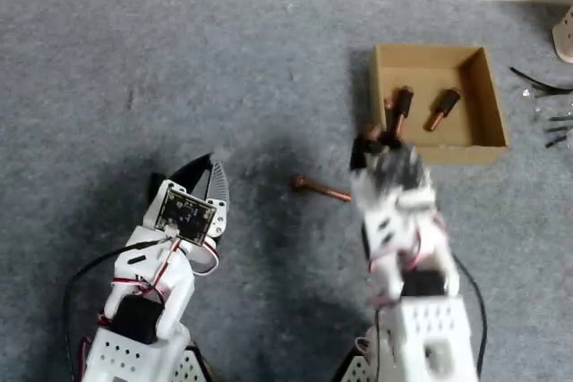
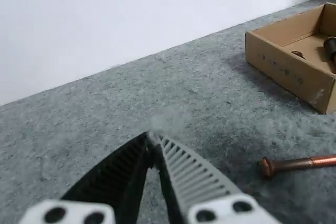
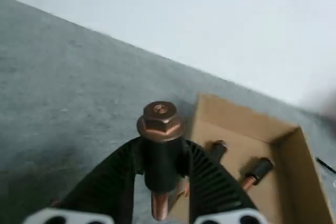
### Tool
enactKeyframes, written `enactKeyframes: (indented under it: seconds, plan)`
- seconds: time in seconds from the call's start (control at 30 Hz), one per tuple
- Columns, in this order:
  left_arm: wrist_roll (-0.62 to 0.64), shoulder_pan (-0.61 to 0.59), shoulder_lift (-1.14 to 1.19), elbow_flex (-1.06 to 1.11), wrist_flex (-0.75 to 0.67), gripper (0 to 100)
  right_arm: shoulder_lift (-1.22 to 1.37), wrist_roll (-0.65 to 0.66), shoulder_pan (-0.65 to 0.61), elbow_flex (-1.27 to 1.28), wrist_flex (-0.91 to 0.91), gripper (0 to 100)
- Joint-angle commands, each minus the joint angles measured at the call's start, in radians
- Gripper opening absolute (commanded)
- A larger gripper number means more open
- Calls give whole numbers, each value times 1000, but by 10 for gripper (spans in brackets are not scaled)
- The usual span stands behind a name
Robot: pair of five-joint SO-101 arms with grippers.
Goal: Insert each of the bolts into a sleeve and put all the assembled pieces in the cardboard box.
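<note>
Left gripper (image 2: pixel 155 151) is pressed together, empty, low over the mat (image 1: pixel 107 87). Right gripper (image 3: pixel 161 150) pinches an assembled piece (image 3: pixel 160 121) just short of the box (image 3: pixel 239 116). One bare bolt (image 1: pixel 320 189) lies between the arms, still to be sleeved. Three pieces (image 1: pixel 403 105) lie in the box, so I judge the task past halfway. The near wall needs clearing; the floor beyond has room
</note>
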Motion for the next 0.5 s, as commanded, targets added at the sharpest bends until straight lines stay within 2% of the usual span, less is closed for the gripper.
enactKeyframes:
  seconds: [0.0, 0.13, 0.27, 0.37, 0.47]
  plan:
    - [-6, -15, -5, 18, 5, 7, 506, -98, 96, -433, -42, 30]
    - [-6, -16, -4, 18, 5, 7, 935, -313, 196, -802, -31, 30]
    - [-6, -16, -4, 18, 5, 7, 1253, -443, 245, -1104, 113, 29]
    - [-6, -15, -4, 18, 5, 7, 1435, -474, 248, -1293, 220, 42]
    - [-6, -15, -4, 18, 5, 7, 1561, -417, 225, -1471, 375, 155]
